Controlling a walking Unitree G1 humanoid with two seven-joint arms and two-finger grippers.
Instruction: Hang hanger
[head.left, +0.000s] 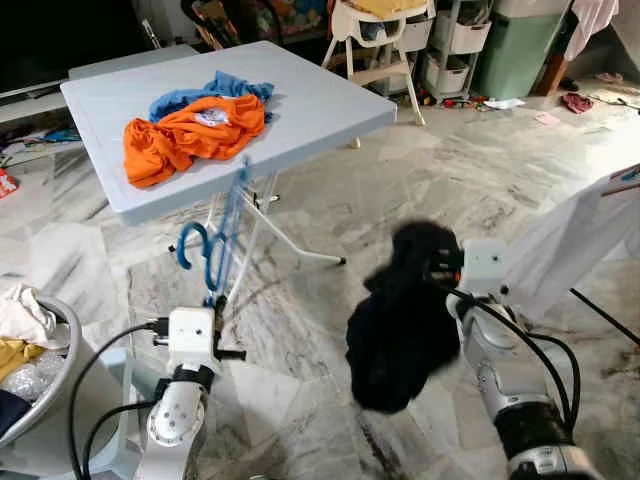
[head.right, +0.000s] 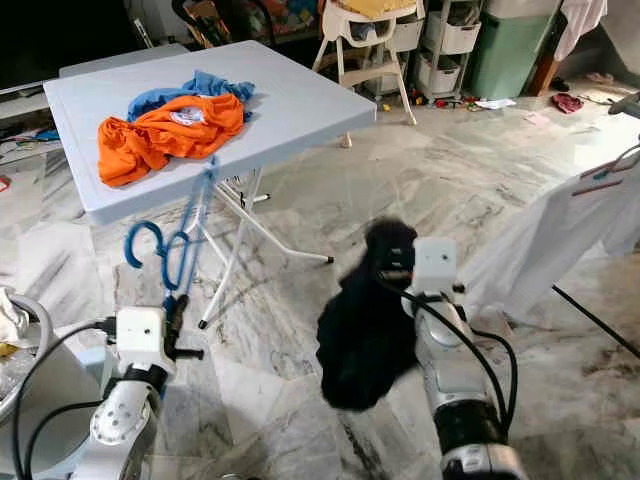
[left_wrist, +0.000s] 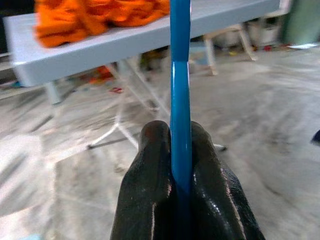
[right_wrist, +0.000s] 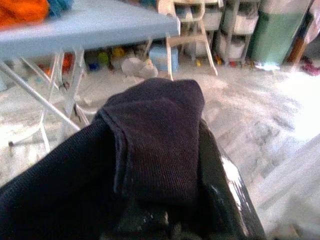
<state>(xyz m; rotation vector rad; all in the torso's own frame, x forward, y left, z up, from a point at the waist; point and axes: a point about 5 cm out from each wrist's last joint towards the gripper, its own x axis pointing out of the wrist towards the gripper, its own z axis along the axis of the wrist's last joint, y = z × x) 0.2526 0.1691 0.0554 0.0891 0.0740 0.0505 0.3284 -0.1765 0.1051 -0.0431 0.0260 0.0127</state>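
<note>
While the left gripper (left_wrist: 181, 165) is clamping its two black fingers on the blue hanger (head.left: 215, 240), at lower left of the head views, the right gripper (right_wrist: 200, 165) is pinching a black garment (head.left: 405, 320) that is dangling at centre right. Judging by this, the step in hand is still joining garment and hanger; next the two arms need to come together so the hanger can slip into the neck opening. Behind, at upper left, a pale folding table (head.left: 320, 105) is carrying an orange shirt (head.left: 190, 135) and a blue one (head.left: 215, 90). Marble floor (head.left: 440, 170) is spreading around; a white cloth (head.left: 580, 240) is hanging at right.
</note>
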